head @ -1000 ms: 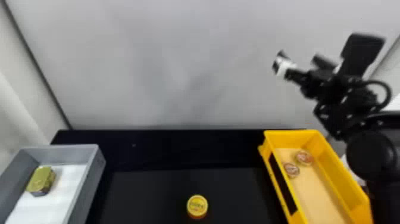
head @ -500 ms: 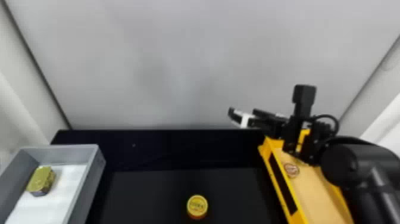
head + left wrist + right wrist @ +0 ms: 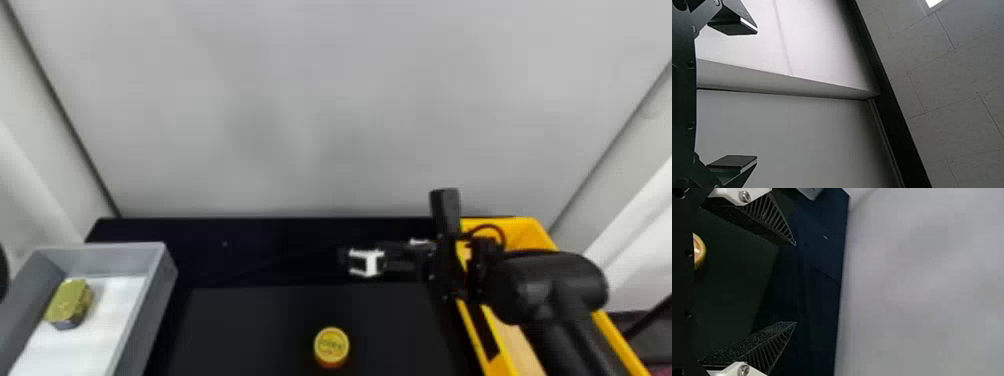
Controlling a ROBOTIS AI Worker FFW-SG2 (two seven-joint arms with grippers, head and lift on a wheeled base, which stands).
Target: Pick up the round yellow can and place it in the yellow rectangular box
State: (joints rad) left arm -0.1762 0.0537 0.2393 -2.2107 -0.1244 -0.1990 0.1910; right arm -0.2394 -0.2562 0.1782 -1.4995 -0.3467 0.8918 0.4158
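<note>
Finding: the round yellow can [image 3: 331, 345] stands lid up on the black counter [image 3: 260, 320], between the grey tray [image 3: 152, 295] and the yellow rectangular box [image 3: 530, 232]. I judge that open spot chosen to leave its sides reachable. My right pincer [image 3: 796, 284] is spread and empty, beyond the can, its arm [image 3: 555, 285] above the box; I read the wide gap as readiness for a grasp. (A round side could slip if one finger touches first.) My left pincer [image 3: 757, 94] is also spread, pointed towards the ceiling [image 3: 954, 86], presumably parked clear. Step in hand, likely: approach.
</note>
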